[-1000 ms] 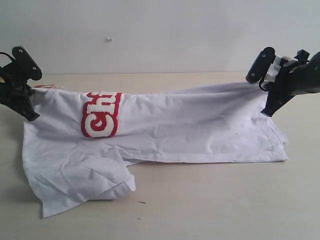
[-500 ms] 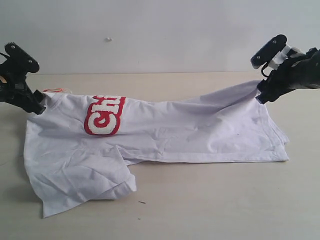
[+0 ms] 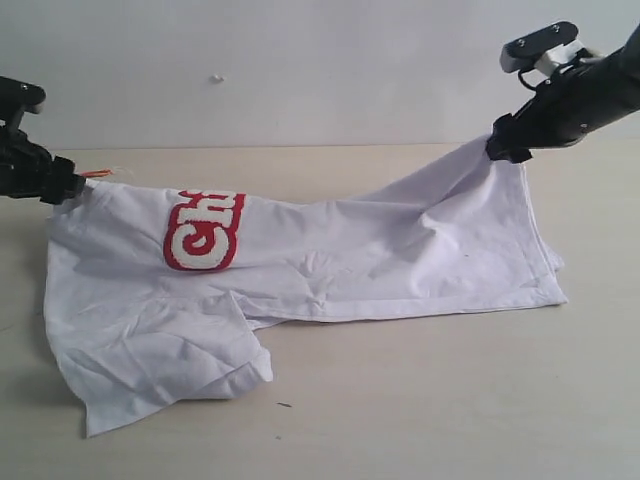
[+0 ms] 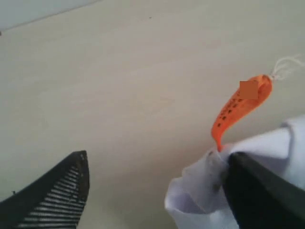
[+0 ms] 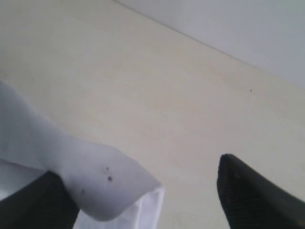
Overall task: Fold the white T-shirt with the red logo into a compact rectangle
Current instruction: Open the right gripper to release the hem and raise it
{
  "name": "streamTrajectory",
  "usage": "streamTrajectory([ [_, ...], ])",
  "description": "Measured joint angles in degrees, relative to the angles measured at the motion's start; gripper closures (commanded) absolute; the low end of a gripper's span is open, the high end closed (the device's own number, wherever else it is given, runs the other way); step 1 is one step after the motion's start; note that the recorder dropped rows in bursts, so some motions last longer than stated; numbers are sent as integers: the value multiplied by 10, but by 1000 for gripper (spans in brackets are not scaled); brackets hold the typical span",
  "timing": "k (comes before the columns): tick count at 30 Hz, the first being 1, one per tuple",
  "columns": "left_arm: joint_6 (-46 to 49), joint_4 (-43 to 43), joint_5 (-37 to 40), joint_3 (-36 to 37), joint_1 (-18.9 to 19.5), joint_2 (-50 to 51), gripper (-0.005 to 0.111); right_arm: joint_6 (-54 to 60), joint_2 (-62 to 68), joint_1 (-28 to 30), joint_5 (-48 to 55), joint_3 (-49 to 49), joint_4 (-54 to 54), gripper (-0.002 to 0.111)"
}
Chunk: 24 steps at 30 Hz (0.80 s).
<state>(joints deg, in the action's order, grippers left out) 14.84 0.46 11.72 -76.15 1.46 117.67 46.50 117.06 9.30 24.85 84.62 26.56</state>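
Observation:
The white T-shirt (image 3: 330, 260) lies folded lengthwise across the table, with part of the red logo (image 3: 203, 232) showing near its left end. My left gripper (image 3: 62, 185) is at the collar corner. In the left wrist view its jaws stand wide apart (image 4: 157, 195), and a bunch of cloth (image 4: 200, 191) with the orange neck tag (image 4: 240, 107) rests against one finger (image 4: 267, 195). My right gripper (image 3: 500, 148) hovers above the table at the raised hem corner. It is open (image 5: 147, 200), with the hem (image 5: 95, 181) draped over one finger.
The pale table (image 3: 450, 400) runs back to a white wall (image 3: 300, 60). A crumpled sleeve (image 3: 170, 360) sticks out toward the front left.
Both grippers have gone from shut to open. The left one has drawn back to the left. The right one has risen and moved inward, and the hem corner peaks higher.

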Motion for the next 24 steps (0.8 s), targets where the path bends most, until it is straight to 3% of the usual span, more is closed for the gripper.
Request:
streamTrajectory([
  [9,-13,-47,3,-6,22,0,33,-28,0,62,58,14,7,36],
  [15,-13,-64,27,-9,22,0,33,-28,28,81,161,52,37,36],
  [24,-1,-66,53,-13,23,0,33,-29,40,87,205,104,64,37],
])
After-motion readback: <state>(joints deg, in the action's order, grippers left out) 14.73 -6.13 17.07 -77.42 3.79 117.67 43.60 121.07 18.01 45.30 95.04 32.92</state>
